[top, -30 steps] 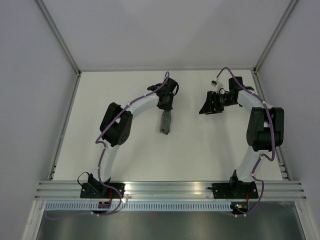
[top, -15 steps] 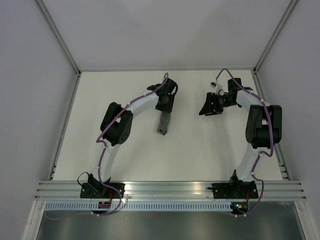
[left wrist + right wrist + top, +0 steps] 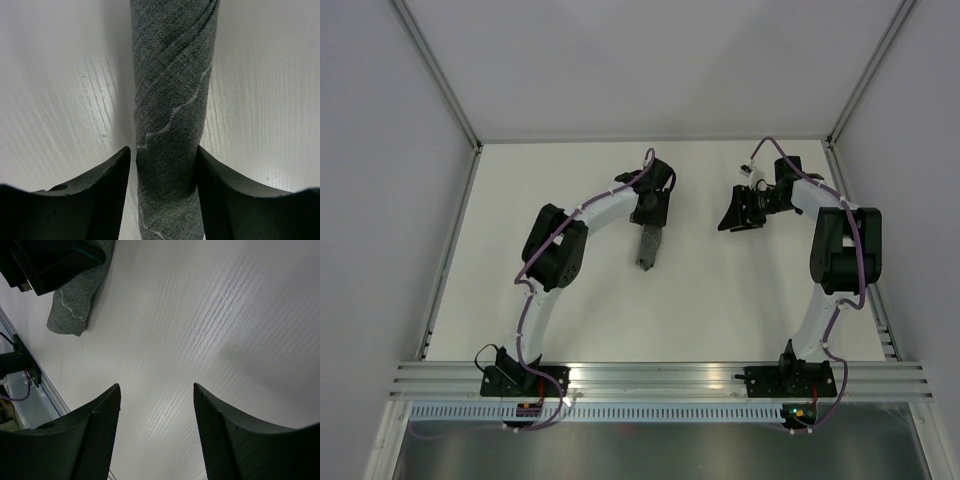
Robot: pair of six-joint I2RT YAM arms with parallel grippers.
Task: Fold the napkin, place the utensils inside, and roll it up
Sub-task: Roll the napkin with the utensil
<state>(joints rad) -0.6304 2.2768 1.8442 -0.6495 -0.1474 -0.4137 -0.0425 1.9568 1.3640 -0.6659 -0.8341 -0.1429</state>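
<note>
Left fingers [image 3: 100, 200] have parted around the rolled napkin [image 3: 172, 100]; right fingers [image 3: 95, 440] open, empty

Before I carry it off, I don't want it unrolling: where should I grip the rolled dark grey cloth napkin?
Take the napkin mid-length from above, a finger on each long side. It lies flat as a narrow tube; squeezing across its diagonal wraps should keep them closed.

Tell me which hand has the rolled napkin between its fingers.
The left hand: its fingers straddle the rolled napkin lying on the table. The right hand stands open off to the side, with only bare table between its fingers.
</note>
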